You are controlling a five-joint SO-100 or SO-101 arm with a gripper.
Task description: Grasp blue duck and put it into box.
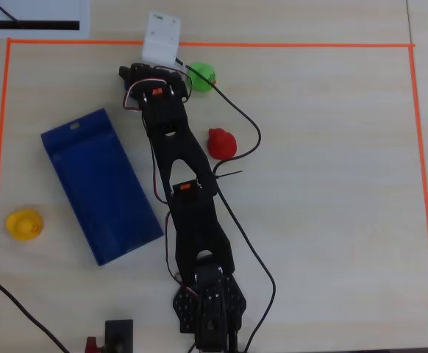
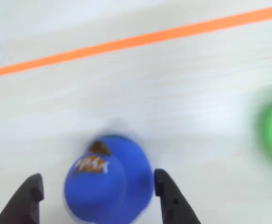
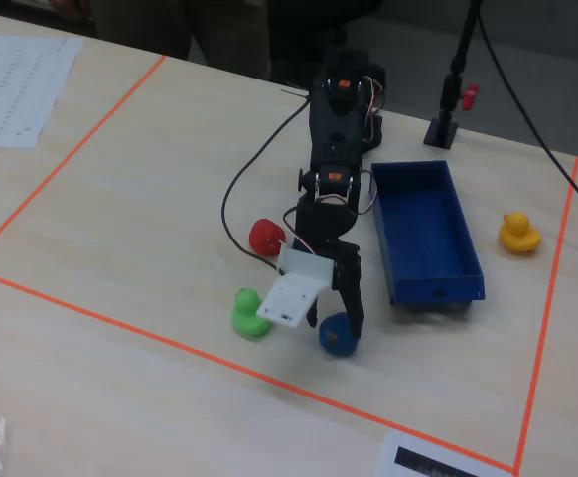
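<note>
The claw (image 2: 98, 196) sits low with its fingers apart, straddling the blue duck (image 2: 109, 179) on the table, near the orange tape line (image 2: 140, 39); the green duck (image 3: 249, 313) stands nearby; the box (image 3: 426, 234) lies apart.

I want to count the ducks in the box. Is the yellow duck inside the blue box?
No, in the fixed view the yellow duck sits on the bare table outside the box, apart from its wall.
</note>
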